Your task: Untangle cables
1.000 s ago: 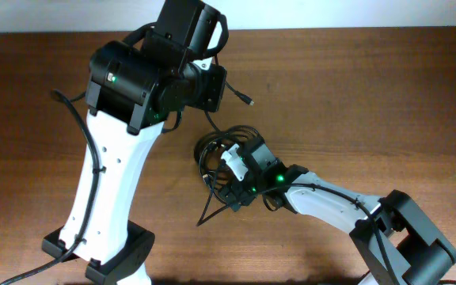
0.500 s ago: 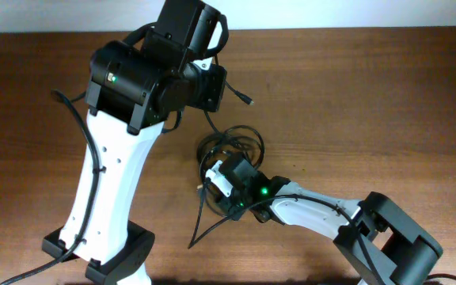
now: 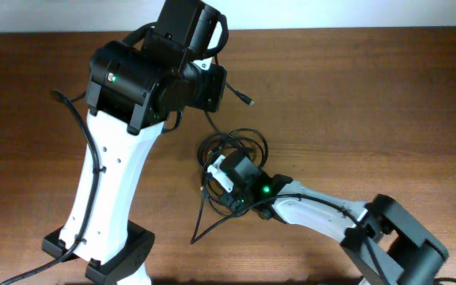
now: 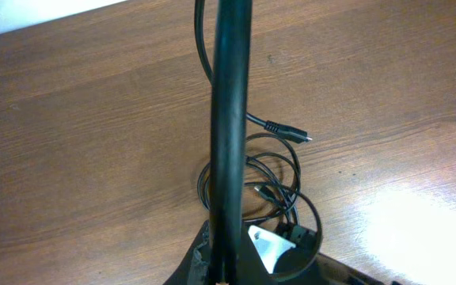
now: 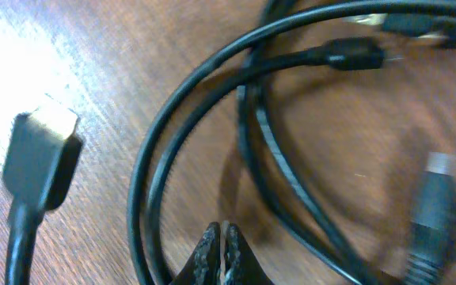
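The right gripper point(image 5: 222, 247) sits low on the table point(image 3: 370, 95), at the near edge of the cables point(image 5: 253, 127). Its fingertips are pressed together, and the wrist view shows no cord between them, so the pinch looks empty. Loops curve round those tips on both sides. One plug point(image 5: 42, 162) lies flat just to their left, and more plug ends show among the strands beyond.

The bundle itself is a small knot of overlapping rings in the middle of the table, the cords crossing one another several times. No cord lies apart from the others.

Farther back, one strand rises from the bundle toward the raised left gripper point(image 3: 210, 89). Another ends in a free plug point(image 3: 248, 101) hanging just beside it. That gripper is clenched and seems to hold a cord, though its fingers are hidden in the overhead view.

By my reading the task is at an early stage. One end is drawn up and out, and all the separating is left to do.
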